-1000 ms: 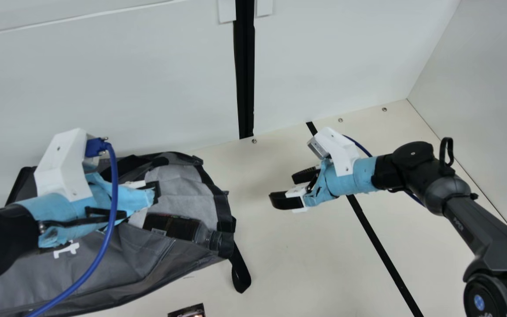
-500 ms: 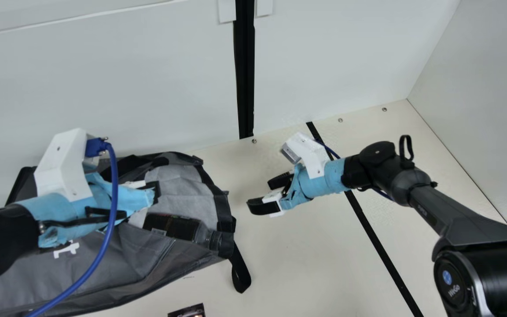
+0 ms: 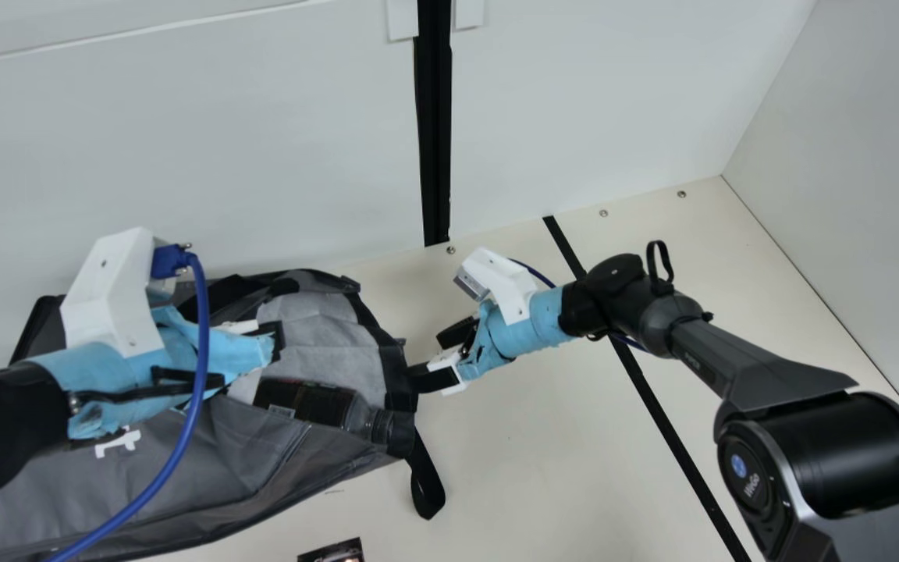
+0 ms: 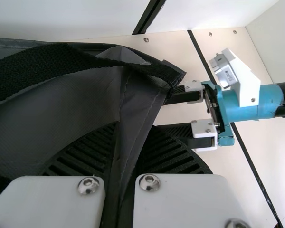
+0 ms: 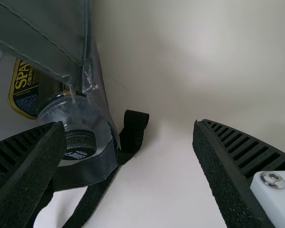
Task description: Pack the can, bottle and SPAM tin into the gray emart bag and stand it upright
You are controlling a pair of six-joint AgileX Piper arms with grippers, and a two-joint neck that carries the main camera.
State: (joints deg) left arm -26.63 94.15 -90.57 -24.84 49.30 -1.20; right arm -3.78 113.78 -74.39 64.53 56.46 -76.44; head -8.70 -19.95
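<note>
One gray emart bag (image 3: 207,476) lying on its side on the table (image 3: 543,453), 8 o'clock in main view, mouth facing 3. Two end effectors, both at the bag. Left end effector (image 3: 278,341) is clamped on bag fabric; left wrist view has a fold pinched between its two ribbed fingers (image 4: 166,152). Right end effector (image 3: 428,357) is spread wide at the mouth rim, around 1 o'clock from the bottle neck; can't tell if it touches the rim. Nothing between its pads in right wrist view. One bottle (image 3: 313,402) inside the bag, lying down, cap toward 4 o'clock, right at the mouth. One SPAM tin (image 5: 23,88) also inside, just beside the bottle. One black strap (image 3: 428,484) hangs off the mouth at 6 o'clock from the right end effector. One dark printed item (image 3: 332,551) at main view's bottom edge, 7 o'clock, mostly cut off; can't tell if it's the can.
</note>
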